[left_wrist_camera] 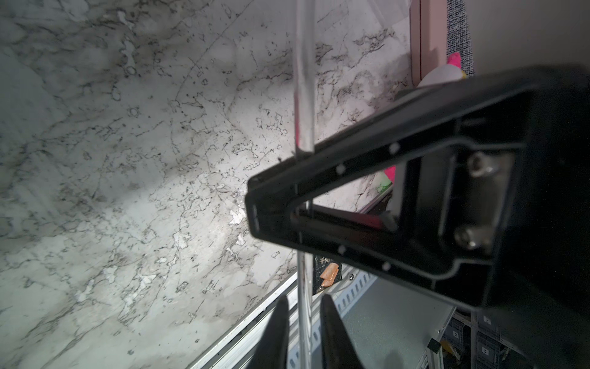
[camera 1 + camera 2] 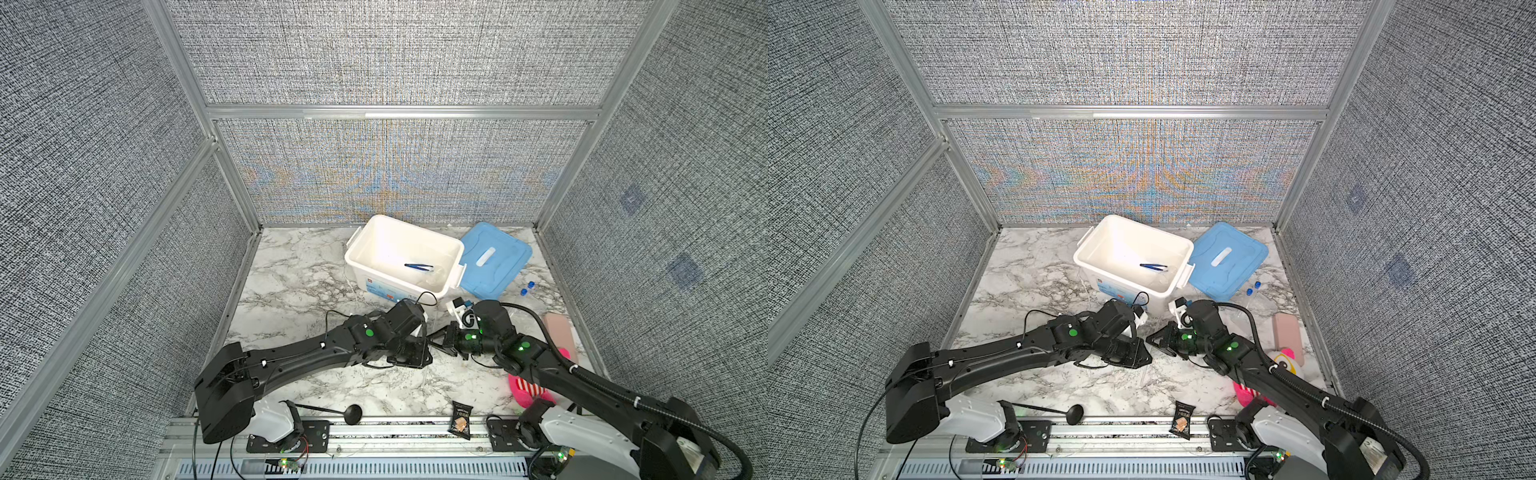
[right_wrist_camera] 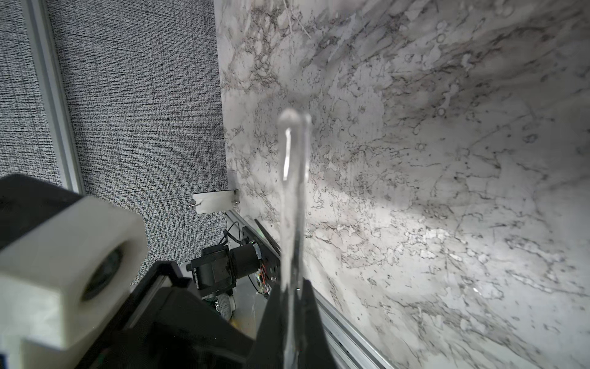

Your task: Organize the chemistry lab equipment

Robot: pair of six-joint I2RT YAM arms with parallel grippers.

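A long thin clear-white stick (image 3: 292,191) hangs upright above the marble between both arms. My right gripper (image 3: 292,284) is shut on it. My left gripper (image 1: 301,300) is open, the stick (image 1: 303,80) passing between its fingers with a small gap on each side. In both top views the grippers meet tip to tip at mid-table, left (image 2: 424,353) and right (image 2: 436,337). Dark blue tweezers (image 2: 419,267) lie inside the white bin (image 2: 361,237). Two blue-capped tubes (image 2: 528,288) lie on the table right of the bin.
A blue lid (image 2: 494,262) lies beside the bin at the back right. A pink plush toy (image 2: 532,388) and a pink block (image 2: 559,332) sit under my right arm. A black snack packet (image 2: 460,419) and a black ladle (image 2: 332,411) lie at the front edge.
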